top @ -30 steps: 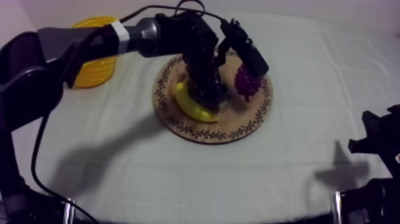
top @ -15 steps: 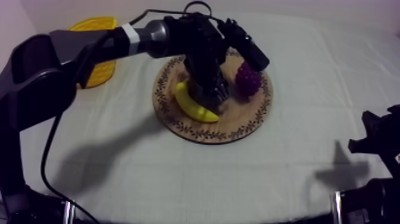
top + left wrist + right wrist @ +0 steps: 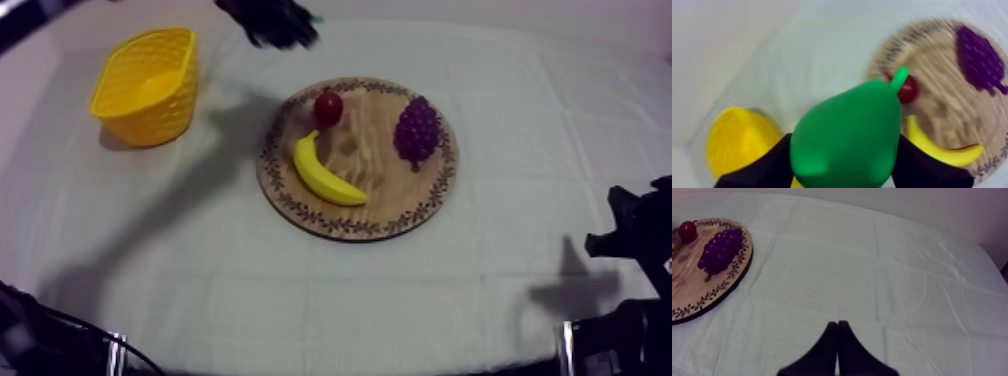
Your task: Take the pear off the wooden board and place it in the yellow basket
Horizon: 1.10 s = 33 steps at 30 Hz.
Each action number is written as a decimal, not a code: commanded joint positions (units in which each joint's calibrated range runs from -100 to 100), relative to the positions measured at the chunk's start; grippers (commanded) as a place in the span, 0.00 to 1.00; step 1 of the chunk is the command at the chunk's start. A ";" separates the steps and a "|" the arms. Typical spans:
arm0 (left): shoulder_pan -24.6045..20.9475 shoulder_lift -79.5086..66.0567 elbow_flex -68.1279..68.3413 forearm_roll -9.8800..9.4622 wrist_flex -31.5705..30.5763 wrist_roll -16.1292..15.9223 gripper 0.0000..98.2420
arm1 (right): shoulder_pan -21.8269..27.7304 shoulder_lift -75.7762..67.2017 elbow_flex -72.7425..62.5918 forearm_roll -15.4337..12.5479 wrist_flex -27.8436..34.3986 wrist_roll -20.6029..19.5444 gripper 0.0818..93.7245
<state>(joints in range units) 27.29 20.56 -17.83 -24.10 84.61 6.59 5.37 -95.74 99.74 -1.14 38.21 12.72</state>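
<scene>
No readable text, labels, brands or numbers anywhere. Rim of the wooden board (image 3: 390,195) has a leaf pattern only, no lettering.

Dim light leaves soft, broad shadows on the cloth (image 3: 400,300).

A banana (image 3: 326,176) lies curved, a small red fruit (image 3: 328,106) near its far tip, a bunch of grapes (image 3: 417,130) apart beside them; a grey-white cloth covers the table (image 3: 400,300).
</scene>
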 commanded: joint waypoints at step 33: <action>-23.82 7.57 22.01 4.26 -28.32 0.88 0.58 | -0.01 -0.02 0.04 0.00 0.02 0.00 0.00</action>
<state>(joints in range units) 3.50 27.33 4.29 -20.08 56.62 7.45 5.37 -95.74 99.74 -1.14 38.21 12.72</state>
